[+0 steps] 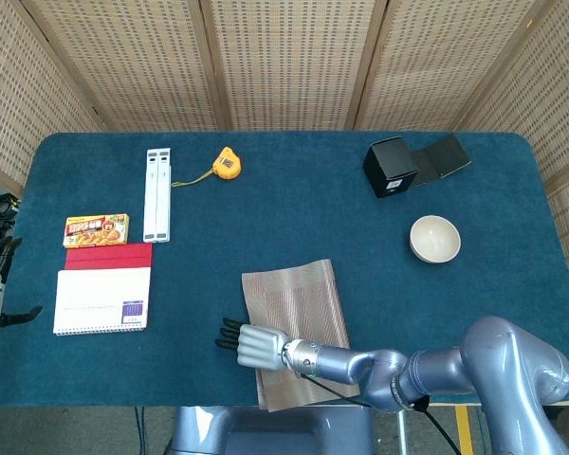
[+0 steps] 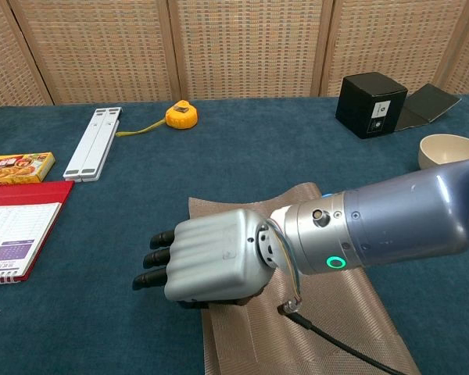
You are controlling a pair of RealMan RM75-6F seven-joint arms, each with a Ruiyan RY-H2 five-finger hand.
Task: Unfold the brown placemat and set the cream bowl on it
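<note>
The folded brown woven placemat (image 1: 297,327) is seen lying near the table's front edge. Its left front edge is covered by the right hand (image 2: 205,259), dark fingers (image 2: 157,258) extended leftward; whether anything is gripped cannot be told. The round cream bowl (image 1: 434,238) is set well apart, toward the right edge.

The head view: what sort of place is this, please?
Probably a staged test area, not a home: a table under dark blue cloth, woven screen panels closing it in, and unrelated items laid out, such as a tape measure and a notebook.
</note>
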